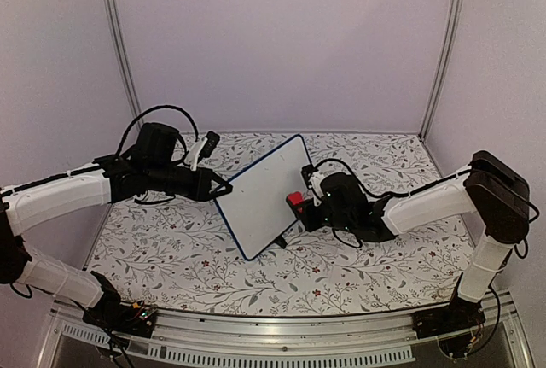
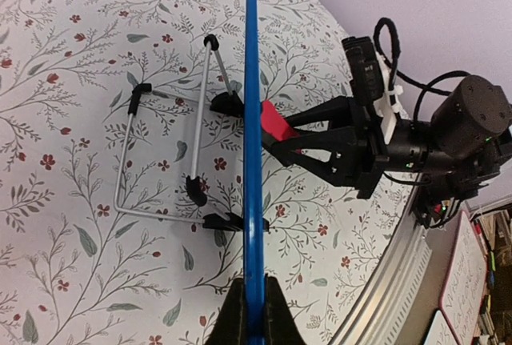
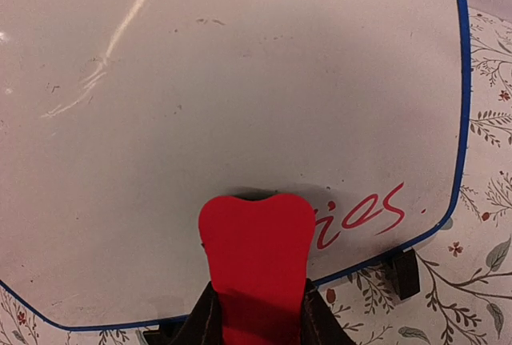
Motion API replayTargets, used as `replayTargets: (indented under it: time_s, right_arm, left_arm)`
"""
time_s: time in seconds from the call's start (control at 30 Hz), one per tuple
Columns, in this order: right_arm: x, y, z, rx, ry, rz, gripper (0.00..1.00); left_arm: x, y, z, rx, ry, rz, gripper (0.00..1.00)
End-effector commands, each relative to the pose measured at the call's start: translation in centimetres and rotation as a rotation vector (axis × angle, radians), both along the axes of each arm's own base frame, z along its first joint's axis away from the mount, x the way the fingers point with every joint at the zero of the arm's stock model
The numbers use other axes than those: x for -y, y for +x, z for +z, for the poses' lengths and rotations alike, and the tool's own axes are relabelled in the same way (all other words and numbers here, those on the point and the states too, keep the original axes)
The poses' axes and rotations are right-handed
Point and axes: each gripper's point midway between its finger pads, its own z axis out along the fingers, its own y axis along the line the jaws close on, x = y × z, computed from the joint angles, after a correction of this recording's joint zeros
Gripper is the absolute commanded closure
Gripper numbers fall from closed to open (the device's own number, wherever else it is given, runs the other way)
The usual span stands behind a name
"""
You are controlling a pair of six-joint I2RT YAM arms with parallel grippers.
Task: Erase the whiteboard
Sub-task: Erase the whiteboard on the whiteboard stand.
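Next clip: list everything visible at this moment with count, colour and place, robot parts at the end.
whiteboard: one, white with blue rim, propped up mid-table
handwriting: a few letters, red, low on the board face
eraser: one, red, at the board face just left of the letters
clip feet: two, black, on the board's bottom rim
wire stand: one, silver with black tips, behind the board
tablecloth: one, white with leaf and flower print, covering the table
left gripper: one, black, jaws shut on the board's rim
right gripper: one, black, jaws shut on the eraser
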Motion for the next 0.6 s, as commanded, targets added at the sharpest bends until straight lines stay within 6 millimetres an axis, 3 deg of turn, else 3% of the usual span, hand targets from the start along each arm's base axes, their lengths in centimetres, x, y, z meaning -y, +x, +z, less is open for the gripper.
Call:
replayTargets:
  time_s: [0.0, 0.2, 0.33, 0.47, 0.57]
  right_arm:
    - [0.1, -0.2, -2.2, -0.044, -0.023, 0.013, 0.79]
    - [1.0, -1.3, -5.7, -0.113, -0.055, 0.018, 0.79]
    - [1.3, -1.9, -6.8, -0.14, -0.06, 0.024, 0.8]
    - [1.6, -2.3, -6.5, -0.143, -0.047, 0.03, 0.8]
    - [1.4, -2.6, -5.1, -0.136, -0.025, 0.05, 0.8]
  left_arm:
    - [0.8, 0.2, 1.8, 0.043, -0.063, -0.034, 1.0]
    - [0.9, 0.1, 1.8, 0.039, -0.071, -0.043, 1.0]
    - [1.0, 0.1, 1.7, 0.034, -0.074, -0.045, 1.0]
    - [1.0, 0.4, 1.2, 0.016, -0.072, -0.044, 1.0]
    - [0.8, 0.6, 1.2, 0.02, -0.066, -0.033, 1.0]
